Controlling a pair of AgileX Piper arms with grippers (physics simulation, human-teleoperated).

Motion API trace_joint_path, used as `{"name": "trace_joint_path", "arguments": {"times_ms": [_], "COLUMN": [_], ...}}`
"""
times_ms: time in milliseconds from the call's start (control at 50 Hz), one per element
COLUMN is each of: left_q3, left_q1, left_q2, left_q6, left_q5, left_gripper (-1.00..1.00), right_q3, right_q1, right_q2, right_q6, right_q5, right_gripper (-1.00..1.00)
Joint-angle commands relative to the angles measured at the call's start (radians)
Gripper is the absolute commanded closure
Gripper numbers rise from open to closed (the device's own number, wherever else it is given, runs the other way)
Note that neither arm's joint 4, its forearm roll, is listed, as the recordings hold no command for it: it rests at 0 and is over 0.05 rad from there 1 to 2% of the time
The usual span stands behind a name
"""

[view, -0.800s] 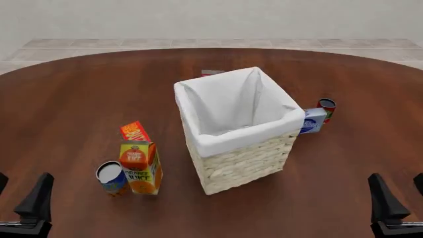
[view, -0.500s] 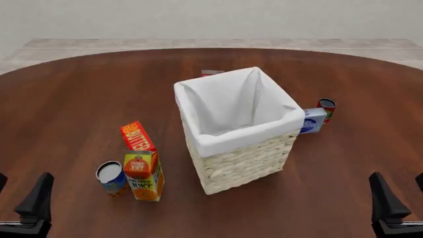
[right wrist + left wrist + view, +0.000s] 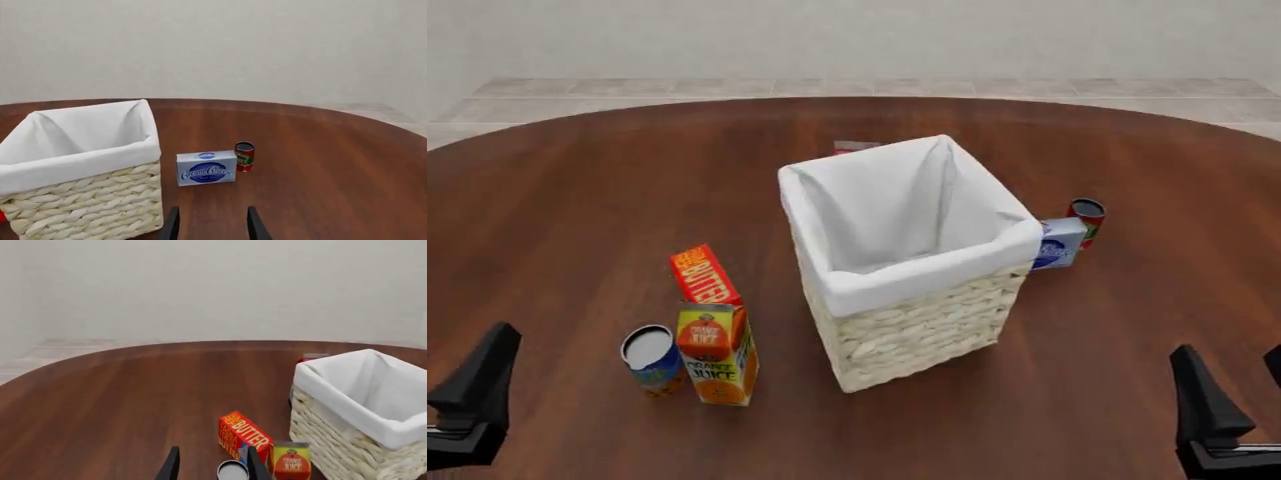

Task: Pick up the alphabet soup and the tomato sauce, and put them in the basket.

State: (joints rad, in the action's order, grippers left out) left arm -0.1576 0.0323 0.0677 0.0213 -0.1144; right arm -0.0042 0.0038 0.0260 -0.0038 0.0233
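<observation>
The alphabet soup [image 3: 650, 358] stands upright at the front left, next to the juice carton; the left wrist view shows its pale top [image 3: 232, 471] between my fingers and beyond them. The tomato sauce [image 3: 1086, 220] stands to the right of the basket [image 3: 921, 325], behind the cream cheese box, and shows in the right wrist view [image 3: 244, 156]. The basket also shows in both wrist views [image 3: 347, 440] [image 3: 80, 200]. My left gripper [image 3: 467, 395] [image 3: 212, 470] is open and empty at the front left. My right gripper [image 3: 1238, 400] [image 3: 212, 227] is open and empty at the front right.
An orange juice carton [image 3: 718, 355] stands right of the soup, with a red butter box [image 3: 705, 275] behind it. A blue-and-white cream cheese box [image 3: 1061, 243] stands between the basket and the tomato sauce. A small red-and-grey thing [image 3: 854, 147] peeks out behind the basket.
</observation>
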Motion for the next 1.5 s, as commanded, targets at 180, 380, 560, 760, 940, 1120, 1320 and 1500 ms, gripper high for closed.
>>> {"name": "trace_joint_path", "arguments": {"times_ms": [180,380,560,760,940,1120,1320,1500], "left_q3": [-0.180,-0.234,-0.259,-0.313,-0.330,-0.333,-0.323,-0.261], "left_q1": [0.052,0.053,0.045,0.079,0.127,0.159,0.228,0.286], "left_q2": [0.113,0.142,0.230,0.310,0.337,0.333,0.328,0.318], "left_q6": [-0.020,-0.069,-0.103,-0.080,-0.052,-0.037,-0.007,0.008], "left_q5": [-0.097,-0.157,-0.180,-0.254,-0.305,-0.341,-0.363,-0.355], "left_gripper": [-1.00,-1.00,-1.00,-1.00,-1.00,-1.00,-1.00,-1.00], "right_q3": [0.000,-0.002,-0.003,-0.002,-0.002,-0.002,-0.001,0.000], "right_q1": [0.008,0.016,0.016,0.019,0.020,0.019,0.021,0.021], "right_q2": [-0.019,-0.025,-0.026,-0.025,-0.025,-0.024,-0.024,-0.020], "right_q6": [0.008,0.011,0.014,0.016,0.017,0.016,0.017,0.016], "right_q5": [-0.015,-0.017,-0.017,-0.021,-0.019,-0.020,-0.021,-0.020], "right_gripper": [-1.00,-1.00,-1.00,-1.00,-1.00,-1.00,-1.00,-1.00]}}
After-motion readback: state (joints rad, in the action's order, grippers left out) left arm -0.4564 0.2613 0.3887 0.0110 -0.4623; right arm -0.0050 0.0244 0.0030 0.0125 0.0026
